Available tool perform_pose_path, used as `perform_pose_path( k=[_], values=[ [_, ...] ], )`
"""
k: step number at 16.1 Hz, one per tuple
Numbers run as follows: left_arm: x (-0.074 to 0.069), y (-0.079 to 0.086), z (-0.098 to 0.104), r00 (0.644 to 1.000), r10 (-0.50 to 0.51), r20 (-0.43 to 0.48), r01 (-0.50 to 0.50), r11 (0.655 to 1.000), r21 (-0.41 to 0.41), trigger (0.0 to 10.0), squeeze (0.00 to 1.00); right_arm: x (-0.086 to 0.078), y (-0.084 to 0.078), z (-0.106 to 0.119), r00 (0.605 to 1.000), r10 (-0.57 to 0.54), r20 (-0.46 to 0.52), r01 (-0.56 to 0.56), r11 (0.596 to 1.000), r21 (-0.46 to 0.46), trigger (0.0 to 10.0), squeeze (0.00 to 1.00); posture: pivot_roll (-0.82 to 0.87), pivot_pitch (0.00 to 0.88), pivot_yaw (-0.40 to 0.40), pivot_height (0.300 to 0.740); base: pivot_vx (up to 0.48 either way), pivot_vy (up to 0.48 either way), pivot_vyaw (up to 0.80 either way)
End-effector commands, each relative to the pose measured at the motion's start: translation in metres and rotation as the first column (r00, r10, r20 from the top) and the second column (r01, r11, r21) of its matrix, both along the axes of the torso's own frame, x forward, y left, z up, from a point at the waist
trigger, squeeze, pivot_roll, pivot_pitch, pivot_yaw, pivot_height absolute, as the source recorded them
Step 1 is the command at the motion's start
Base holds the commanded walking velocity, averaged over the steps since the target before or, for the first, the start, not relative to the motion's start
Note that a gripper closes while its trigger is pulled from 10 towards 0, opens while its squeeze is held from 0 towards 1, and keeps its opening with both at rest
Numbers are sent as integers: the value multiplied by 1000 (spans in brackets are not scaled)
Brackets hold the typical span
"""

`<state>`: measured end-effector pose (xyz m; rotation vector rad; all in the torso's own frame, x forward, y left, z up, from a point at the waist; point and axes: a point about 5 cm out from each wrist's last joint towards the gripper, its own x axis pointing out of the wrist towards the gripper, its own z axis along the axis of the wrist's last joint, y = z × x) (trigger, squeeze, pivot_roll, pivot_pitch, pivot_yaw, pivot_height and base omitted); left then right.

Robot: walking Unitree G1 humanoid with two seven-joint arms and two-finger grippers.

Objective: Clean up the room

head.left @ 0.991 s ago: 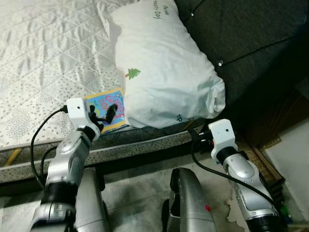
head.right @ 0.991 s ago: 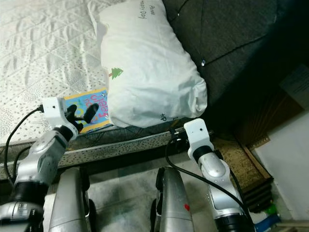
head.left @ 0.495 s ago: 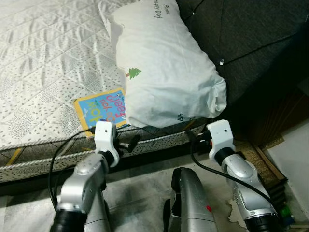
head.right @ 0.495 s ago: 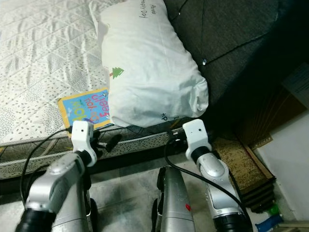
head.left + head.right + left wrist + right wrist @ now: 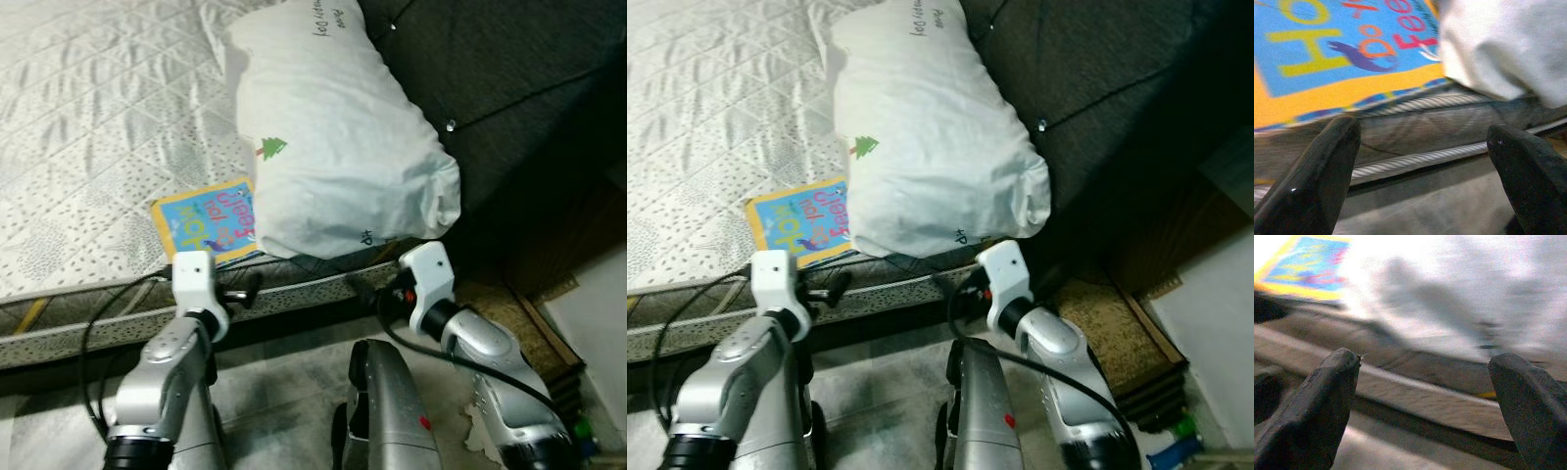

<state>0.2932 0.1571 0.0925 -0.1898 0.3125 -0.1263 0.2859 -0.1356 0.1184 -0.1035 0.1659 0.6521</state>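
Head views downward, wrist views near mattress edge

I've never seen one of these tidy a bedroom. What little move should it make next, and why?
Probably lift the left tool forward onto the book. Both tools are open and low by the mattress edge, holding nothing. The book lies flat on the bed, one corner tucked under the pillow, and sits just beyond the left tool.

Bed edge, as I see it from the head camera
Book on mattress, its right end under pillow; headboard right of pillow; floor before mattress.
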Motion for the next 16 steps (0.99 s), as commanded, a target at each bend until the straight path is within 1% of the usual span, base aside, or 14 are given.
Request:
perform_pose_path(
  k=[1,4,5,7,9,12,13,16],
  values=[
    [-3,11,-1,998,57,3,-57,998,24,10000,0,-10,-2,-3,997,64,-46,-63,998,11,10000,0,26,228,-94,532,0,0,0],
    [-3,16,-3,997,75,-3,-75,997,31,10000,0,-11,-6,-6,997,43,-64,-42,999,20,10000,0,28,227,-94,532,0,0,0],
    [-3,17,-3,997,79,-4,-79,996,32,10000,0,-11,-5,-7,998,43,-56,-42,999,5,10000,0,29,228,-94,532,0,0,0],
    [-4,19,-3,996,85,-5,-85,996,35,10000,0,-10,-4,-6,998,44,-55,-44,999,6,10000,0,31,230,-89,532,0,0,0],
    [-3,26,-4,995,102,-8,-102,994,46,10000,0,-10,-3,-6,998,33,-61,-32,999,14,10000,0,33,232,-88,532,0,0,0],
    [-2,31,-5,994,112,-15,-111,992,55,10000,0,-9,-5,-6,998,21,-57,-21,1000,6,10000,0,29,234,-88,532,0,0,0],
    [-1,31,-5,993,117,-14,-116,992,55,10000,0,-10,-4,-4,998,46,-38,-46,999,6,10000,0,29,234,-88,532,0,0,0],
    [1,30,-4,993,119,-9,-119,991,54,10000,0,-11,-1,-5,998,42,-38,-42,999,4,10000,0,28,234,-90,532,0,0,688]
  ],
)
